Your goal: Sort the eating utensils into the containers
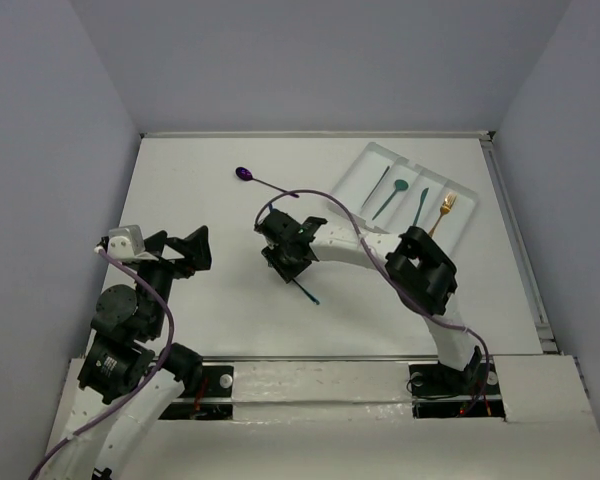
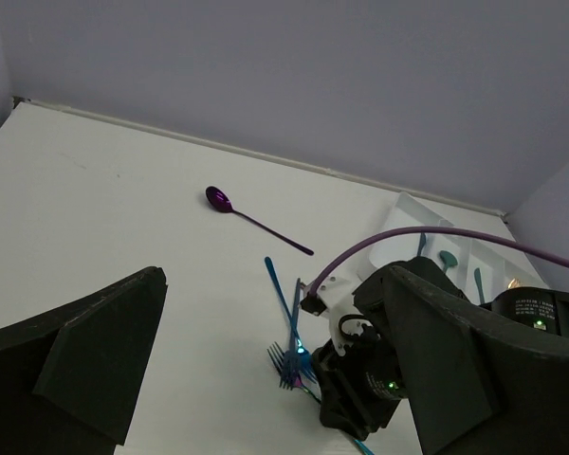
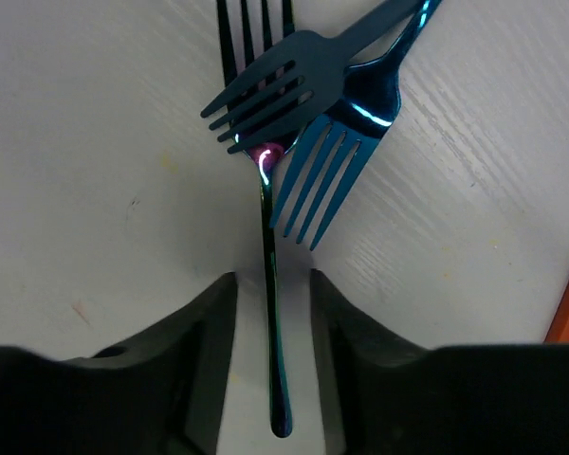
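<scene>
Nearest: the right gripper (image 3: pixel 273 284), seen close. Its fingers (image 3: pixel 199 351) are spread and straddle the slim handle of a dark fork (image 3: pixel 268 246) lying flat on the table (image 3: pixel 95 142). A gap shows on either side, so nothing is pinched. Across that fork's neck lie two more, a teal fork (image 3: pixel 308 62) and a blue fork (image 3: pixel 365 90), tines fanned.

The pile sits mid-table, well apart from the white tray (image 1: pixel 375 155) at the back right. Three teal pieces (image 1: pixel 421 203) and a gold fork (image 1: pixel 443 212) lie lengthwise in its compartments. A purple spoon (image 1: pixel 245 174) lies alone toward the back.

The left gripper (image 2: pixel 275 284) is at the left side, fingers wide apart, holding nothing.
</scene>
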Robot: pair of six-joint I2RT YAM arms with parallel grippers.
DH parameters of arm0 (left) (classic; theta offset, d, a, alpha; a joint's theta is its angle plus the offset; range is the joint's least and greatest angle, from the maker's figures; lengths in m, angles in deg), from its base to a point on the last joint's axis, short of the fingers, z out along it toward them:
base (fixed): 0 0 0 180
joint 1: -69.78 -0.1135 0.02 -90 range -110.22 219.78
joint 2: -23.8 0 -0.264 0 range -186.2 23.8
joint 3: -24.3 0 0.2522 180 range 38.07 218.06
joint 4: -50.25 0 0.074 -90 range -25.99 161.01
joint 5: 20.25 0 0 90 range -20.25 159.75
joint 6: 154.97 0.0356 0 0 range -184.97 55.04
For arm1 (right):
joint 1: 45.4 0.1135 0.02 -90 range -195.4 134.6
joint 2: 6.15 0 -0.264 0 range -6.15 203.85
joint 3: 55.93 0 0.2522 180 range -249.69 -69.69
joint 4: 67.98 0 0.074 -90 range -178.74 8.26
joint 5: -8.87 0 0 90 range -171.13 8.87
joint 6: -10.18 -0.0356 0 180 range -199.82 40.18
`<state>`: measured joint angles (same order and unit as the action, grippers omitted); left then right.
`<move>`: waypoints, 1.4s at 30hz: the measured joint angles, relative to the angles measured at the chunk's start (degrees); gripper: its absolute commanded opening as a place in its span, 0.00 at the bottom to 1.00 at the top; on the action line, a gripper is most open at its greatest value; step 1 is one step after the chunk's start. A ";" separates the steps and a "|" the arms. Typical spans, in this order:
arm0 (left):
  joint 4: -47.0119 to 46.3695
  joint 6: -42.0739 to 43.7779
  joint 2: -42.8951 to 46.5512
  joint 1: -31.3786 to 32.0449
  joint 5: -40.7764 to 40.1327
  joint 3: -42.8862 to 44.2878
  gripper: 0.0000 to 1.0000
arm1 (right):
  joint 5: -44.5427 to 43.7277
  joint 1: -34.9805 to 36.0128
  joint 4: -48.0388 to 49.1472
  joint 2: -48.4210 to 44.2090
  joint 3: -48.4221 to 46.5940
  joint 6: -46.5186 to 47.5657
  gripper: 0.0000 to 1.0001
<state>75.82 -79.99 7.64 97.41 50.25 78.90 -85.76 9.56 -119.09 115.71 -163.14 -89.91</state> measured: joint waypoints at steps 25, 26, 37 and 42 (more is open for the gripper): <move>0.00 0.00 0.00 0.00 0.02 0.00 0.99 | -5.11 -7.02 8.87 13.73 -27.21 1.44 0.40; 0.00 0.00 0.00 0.00 0.02 0.00 0.99 | -5.25 -7.28 8.76 14.86 -27.96 1.60 0.40; 0.00 0.00 -0.11 0.13 0.00 0.00 0.99 | -6.73 -7.85 6.84 20.39 -30.67 2.54 0.31; 0.00 0.02 -0.11 0.13 0.02 0.00 0.99 | -6.75 -7.82 9.09 19.67 -27.39 1.22 0.26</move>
<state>75.82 -79.97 7.53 97.55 50.27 78.90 -92.51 1.73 -109.99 135.38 -190.53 -88.69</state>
